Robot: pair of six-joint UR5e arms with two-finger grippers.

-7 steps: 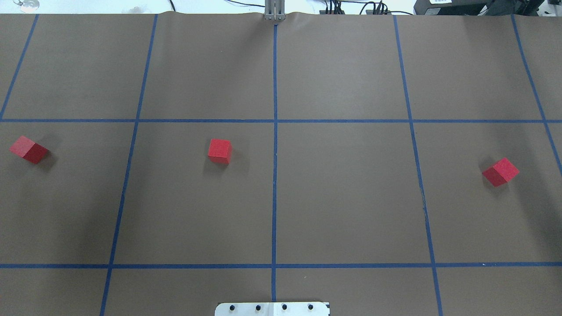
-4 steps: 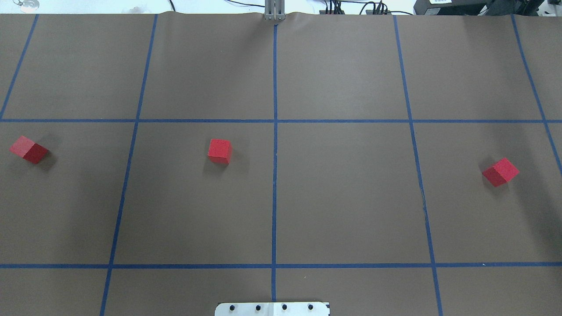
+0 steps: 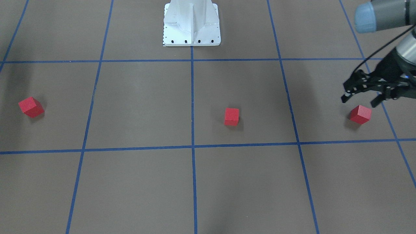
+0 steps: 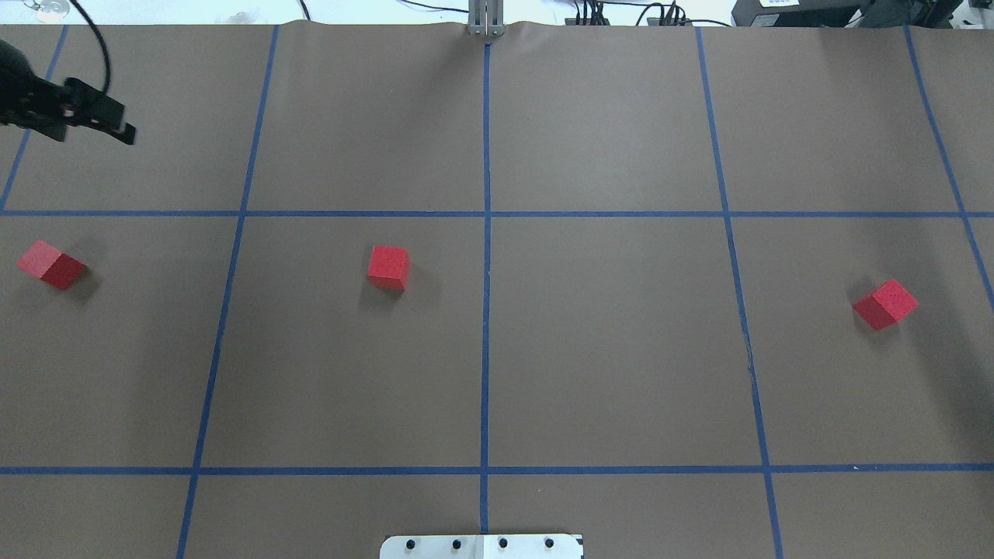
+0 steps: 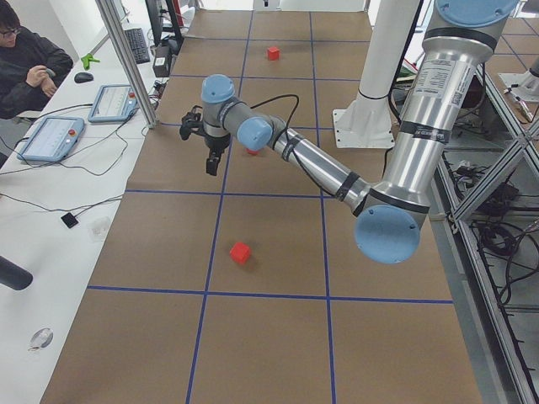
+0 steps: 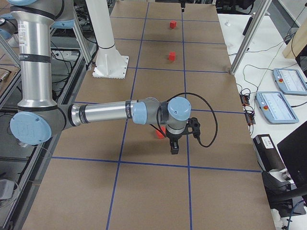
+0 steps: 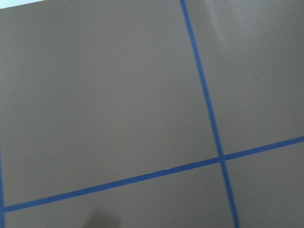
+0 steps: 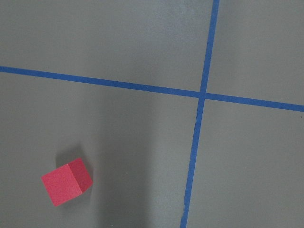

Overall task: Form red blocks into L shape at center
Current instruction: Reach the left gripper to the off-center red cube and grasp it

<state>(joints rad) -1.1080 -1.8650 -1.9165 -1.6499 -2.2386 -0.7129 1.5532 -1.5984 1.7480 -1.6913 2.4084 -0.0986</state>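
Three red blocks lie apart on the brown paper: one at the left (image 4: 50, 264), one left of the center line (image 4: 388, 267), one at the right (image 4: 885, 304). In the front-facing view they are at the right (image 3: 360, 114), the middle (image 3: 231, 116) and the left (image 3: 31, 107). My left gripper (image 3: 358, 101) is open and empty, raised off to the side of the left block; it also shows in the overhead view (image 4: 89, 133). My right gripper (image 6: 175, 143) hovers beside the right block (image 6: 159, 133); I cannot tell if it is open. The right wrist view shows that block (image 8: 66, 182).
Blue tape lines (image 4: 485, 256) divide the paper into grid squares. The robot's white base plate (image 3: 191, 35) sits at the near-middle edge. A post (image 5: 126, 59), tablets (image 5: 49, 139) and a seated person (image 5: 29, 63) are beside the table.
My left gripper has come into the overhead view at the top left. The three red blocks have not moved.
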